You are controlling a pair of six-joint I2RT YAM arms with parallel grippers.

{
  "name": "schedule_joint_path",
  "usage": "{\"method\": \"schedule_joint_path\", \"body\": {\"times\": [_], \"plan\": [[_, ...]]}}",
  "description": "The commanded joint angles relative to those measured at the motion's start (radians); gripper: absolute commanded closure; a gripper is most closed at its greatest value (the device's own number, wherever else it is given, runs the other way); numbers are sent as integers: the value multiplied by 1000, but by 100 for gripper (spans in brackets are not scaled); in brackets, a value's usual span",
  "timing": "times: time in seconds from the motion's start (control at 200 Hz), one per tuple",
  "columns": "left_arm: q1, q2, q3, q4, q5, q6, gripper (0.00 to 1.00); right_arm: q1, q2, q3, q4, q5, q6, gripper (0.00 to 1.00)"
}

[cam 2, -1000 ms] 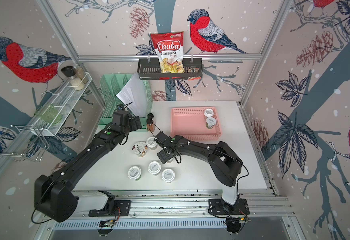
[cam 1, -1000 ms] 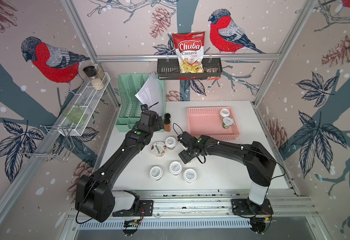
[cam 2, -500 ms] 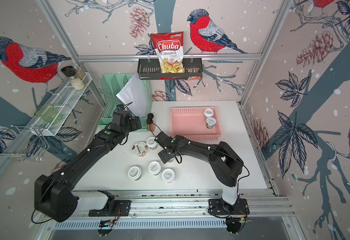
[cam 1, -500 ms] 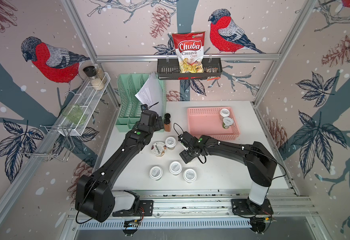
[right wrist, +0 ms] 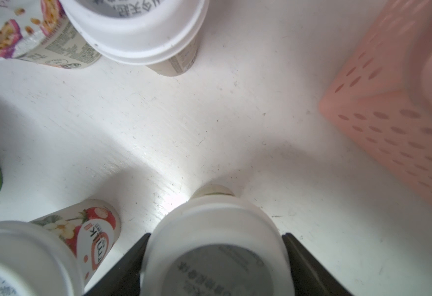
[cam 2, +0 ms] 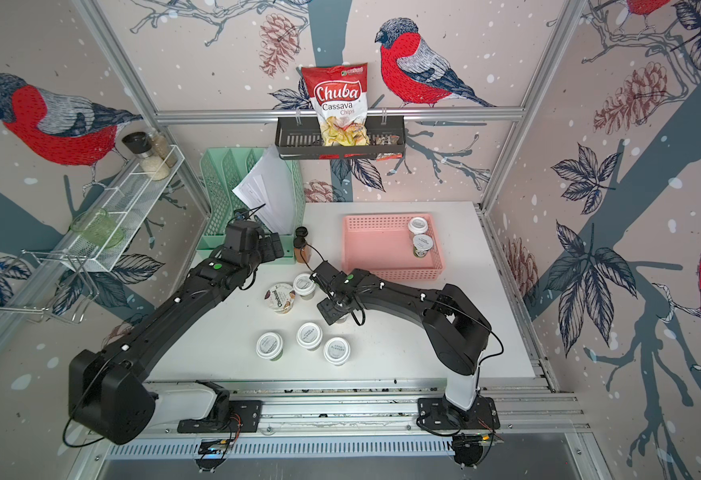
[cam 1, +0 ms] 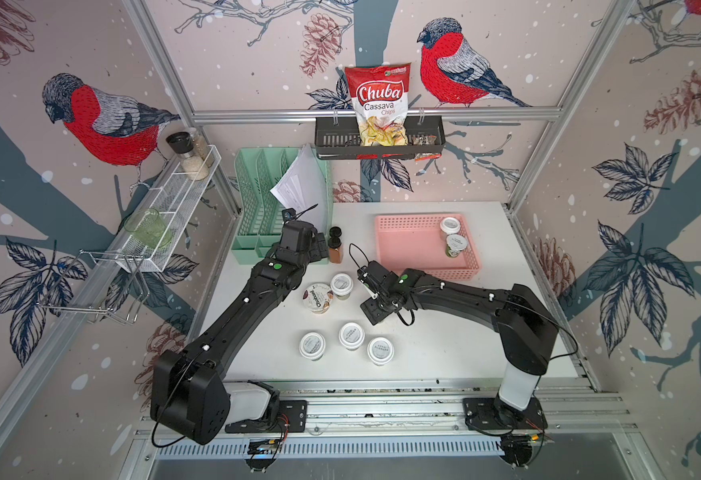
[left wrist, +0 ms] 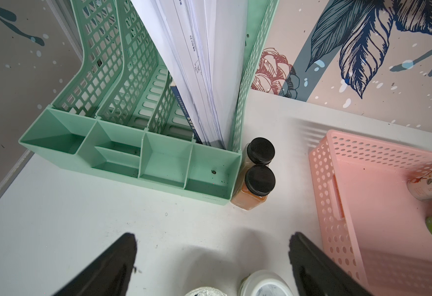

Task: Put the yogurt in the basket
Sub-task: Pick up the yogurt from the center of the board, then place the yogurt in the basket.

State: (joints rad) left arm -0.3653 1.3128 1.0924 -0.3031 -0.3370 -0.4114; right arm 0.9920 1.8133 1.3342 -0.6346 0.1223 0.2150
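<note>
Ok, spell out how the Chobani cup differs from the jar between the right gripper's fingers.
The Chobani cup looks wider; the jar is slimmer. The cup's lid carries brown print and a brand name; the jar's lid is white with a grey printed disc. The cup stands free; the jar sits inside the right gripper, whose fingers touch its lid on both sides. Both stand upright on the table.

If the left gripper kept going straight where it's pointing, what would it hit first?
Likely the bare table just short of the organiser: the left gripper, open, angles down there. Depth is unclear, so the organiser's front wall could come first. The spice bottles stand just aside.
</note>
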Motion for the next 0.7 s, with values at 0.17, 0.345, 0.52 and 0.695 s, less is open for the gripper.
{"method": "schedule_joint_path", "body": {"times": [0.17,0.345,0.52,0.695], "plan": [[-3,-15,-3,26,3,9,4,-40,-73,97,-129,36,1,21],[-3,-17,-5,28,12,7,4,-136,-110,148,-195,72,-14,21],[-3,-12,-6,36,33,1,4,-304,-88,214,-183,75,-44,19],[-20,14,1,41,89,0,4,-459,61,360,-106,44,-109,19]]}}
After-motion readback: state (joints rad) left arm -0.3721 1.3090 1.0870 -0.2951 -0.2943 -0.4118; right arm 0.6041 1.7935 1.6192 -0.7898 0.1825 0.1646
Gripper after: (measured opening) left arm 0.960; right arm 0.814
